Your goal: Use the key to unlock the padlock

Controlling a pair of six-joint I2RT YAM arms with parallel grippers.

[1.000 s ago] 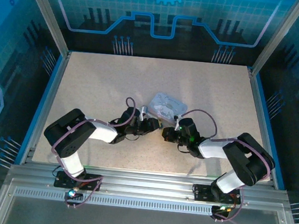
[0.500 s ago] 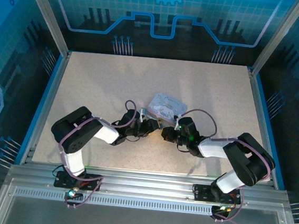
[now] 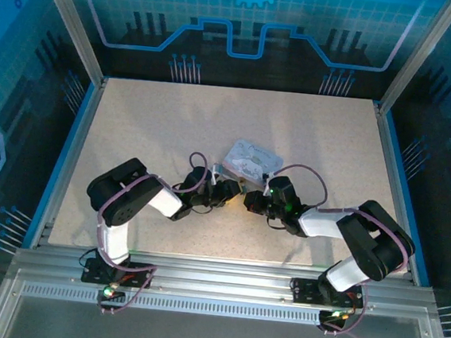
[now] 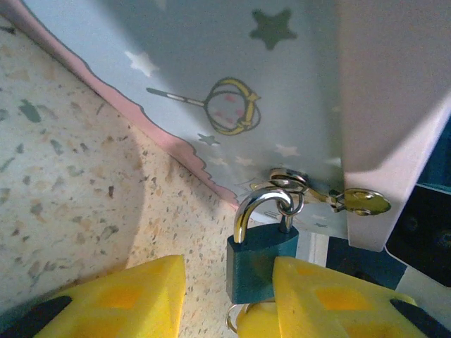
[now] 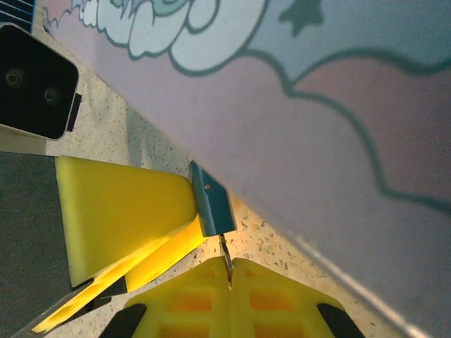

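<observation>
— Holding the key tight, is it?
— Yes. The right claw is pressing its two yellow fingers together on the key. The thin tip is pointing up at the bottom of the padlock. I cannot tell if it is touching yet.
— And the other claw?
— The left claw is standing spread around the padlock. One finger is leaning on the blue body and the other is sitting apart from it, so nothing is being pinched.
— What step is going on?
— I think the key is being put into the keyhole. The lock is not open yet, because the shackle is looping through the latch.
— What is the next move asking for?
— Lining the key up very straight, pushing it in gently, then turning it. I think the left claw should be squeezing the padlock first, or it may be swinging away.
— Where is the padlock hanging?
— Off the edge of the box, low over the table, between the two claws.
— What is hiding in the box?
— It is shut, so I cannot tell.
</observation>
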